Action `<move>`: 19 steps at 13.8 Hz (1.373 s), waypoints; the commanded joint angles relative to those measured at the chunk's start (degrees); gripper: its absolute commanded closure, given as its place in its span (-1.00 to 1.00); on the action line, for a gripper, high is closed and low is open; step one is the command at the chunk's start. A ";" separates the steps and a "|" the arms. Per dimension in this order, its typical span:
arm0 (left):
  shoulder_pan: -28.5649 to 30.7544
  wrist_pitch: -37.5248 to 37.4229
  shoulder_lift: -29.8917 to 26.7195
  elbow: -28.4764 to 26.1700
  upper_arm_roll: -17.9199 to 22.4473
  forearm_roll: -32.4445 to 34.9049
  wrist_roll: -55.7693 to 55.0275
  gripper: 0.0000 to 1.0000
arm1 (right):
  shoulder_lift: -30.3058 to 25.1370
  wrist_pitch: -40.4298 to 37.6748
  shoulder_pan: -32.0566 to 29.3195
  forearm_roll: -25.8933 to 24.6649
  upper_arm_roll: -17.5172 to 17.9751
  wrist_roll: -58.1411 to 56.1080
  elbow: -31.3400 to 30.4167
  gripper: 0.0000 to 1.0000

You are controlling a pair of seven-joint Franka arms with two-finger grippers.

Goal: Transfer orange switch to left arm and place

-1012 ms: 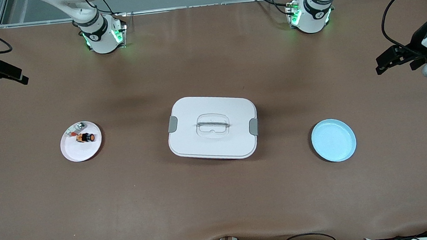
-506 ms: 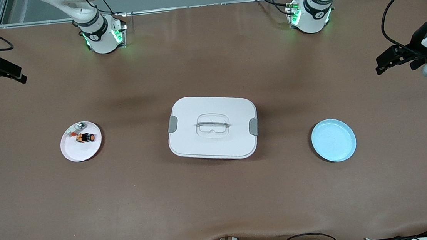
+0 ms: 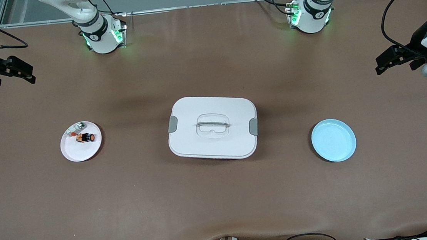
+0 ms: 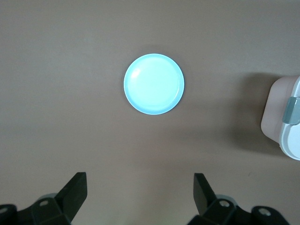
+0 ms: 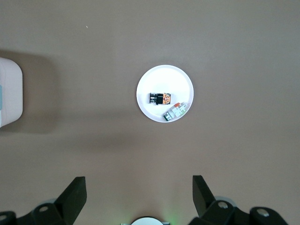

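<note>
I've swung my right gripper [image 3: 20,73] inward, jaws spread and empty, toward the orange switch [image 3: 85,137]; my left gripper [image 3: 395,58] waits, spread too.

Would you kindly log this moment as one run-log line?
switch: on white plate | box: mid-table, lid on | blue plate: empty | left gripper: open, waiting | right gripper: open, high

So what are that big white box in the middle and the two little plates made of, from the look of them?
The box looks like matte white plastic: rounded moulded corners, grey clips on its sides, a clear recessed handle. The pale blue plate has a smooth, slightly glossy face with a soft highlight, so plastic or glazed ceramic; I can't tell which. The white plate holding the orange switch looks much the same.
</note>
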 commanded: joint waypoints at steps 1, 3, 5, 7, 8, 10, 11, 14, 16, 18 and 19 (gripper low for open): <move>-0.11 -1.18 0.55 1.45 0.04 -0.56 1.02 -1.00 | -0.66 1.60 -1.72 1.68 -0.95 -0.81 -0.82 -1.00; 0.06 -1.18 0.55 1.36 0.04 -0.56 1.29 -1.00 | -0.84 2.83 -2.69 3.36 -1.58 -0.90 -0.91 -1.00; 0.06 -1.18 0.63 1.36 0.04 -0.56 1.29 -1.00 | -0.92 2.93 -2.69 3.37 -1.58 -0.99 -0.91 -1.00; 0.15 -1.27 0.63 1.36 0.04 -0.56 1.29 -1.00 | -1.10 2.84 -2.61 3.37 -1.58 -0.99 -1.35 -1.00; 0.15 -1.18 0.63 1.36 0.04 -0.56 1.37 -1.00 | -1.71 2.93 -2.61 3.37 -1.49 -0.99 -1.87 -1.00; 0.15 -1.18 0.81 1.36 0.04 -0.56 1.29 -1.00 | -2.42 3.45 -2.52 3.37 -1.49 -1.08 -3.02 -1.00; 0.15 -1.18 0.81 1.36 0.04 -0.56 1.37 -1.00 | -2.51 3.45 -2.61 3.37 -1.49 -0.99 -3.02 -1.00; 0.15 -1.18 0.81 1.36 0.04 -0.64 1.29 -1.00 | -1.55 1.70 -2.78 3.19 -1.49 -0.98 -0.83 -1.00; 0.24 -1.18 0.81 1.36 0.04 -0.64 1.29 -1.00 | 0.12 -0.14 -3.92 3.45 -1.66 -1.08 0.75 -1.00; 0.24 -1.18 0.98 1.44 0.04 -0.65 1.29 -1.00 | 0.92 -0.50 -4.10 3.37 -1.58 -0.73 1.02 -1.00; 0.24 -1.18 0.99 1.45 0.04 -0.56 1.29 -1.00 | 1.27 -0.59 -4.45 3.37 -1.58 -0.73 0.94 -1.00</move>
